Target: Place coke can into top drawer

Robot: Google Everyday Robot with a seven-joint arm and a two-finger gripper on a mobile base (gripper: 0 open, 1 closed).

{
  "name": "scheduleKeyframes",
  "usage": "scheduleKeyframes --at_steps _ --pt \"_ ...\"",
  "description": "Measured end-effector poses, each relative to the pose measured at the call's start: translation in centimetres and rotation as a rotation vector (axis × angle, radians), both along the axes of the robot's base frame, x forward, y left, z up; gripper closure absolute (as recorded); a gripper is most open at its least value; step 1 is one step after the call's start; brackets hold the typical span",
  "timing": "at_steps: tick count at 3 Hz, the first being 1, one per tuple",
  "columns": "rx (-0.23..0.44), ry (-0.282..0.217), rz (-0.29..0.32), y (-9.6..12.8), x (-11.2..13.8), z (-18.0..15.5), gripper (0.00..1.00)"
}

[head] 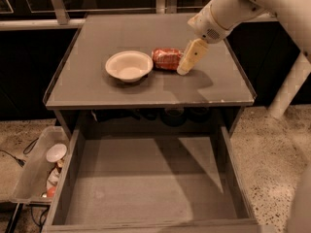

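The coke can lies on its side on the grey cabinet top, just right of the cream-white bowl. My gripper comes down from the upper right on the white arm and its tip sits right beside the can's right end. The top drawer is pulled out wide below the cabinet top, and its flat grey floor holds nothing.
A translucent plastic bin with small items stands on the floor left of the drawer. A white post stands at the right. Dark cabinets and a rail run along the back.
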State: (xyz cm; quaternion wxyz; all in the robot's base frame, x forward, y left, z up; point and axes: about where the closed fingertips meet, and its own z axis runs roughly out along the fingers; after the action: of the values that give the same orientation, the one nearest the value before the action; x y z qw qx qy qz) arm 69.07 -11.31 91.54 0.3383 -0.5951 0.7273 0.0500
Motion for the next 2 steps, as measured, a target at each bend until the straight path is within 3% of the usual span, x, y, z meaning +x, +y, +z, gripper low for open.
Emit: scheduleKeyframes --at_steps 2 --pt "0.026 0.062 -0.044 -0.4 3.8 -2.9 0.00"
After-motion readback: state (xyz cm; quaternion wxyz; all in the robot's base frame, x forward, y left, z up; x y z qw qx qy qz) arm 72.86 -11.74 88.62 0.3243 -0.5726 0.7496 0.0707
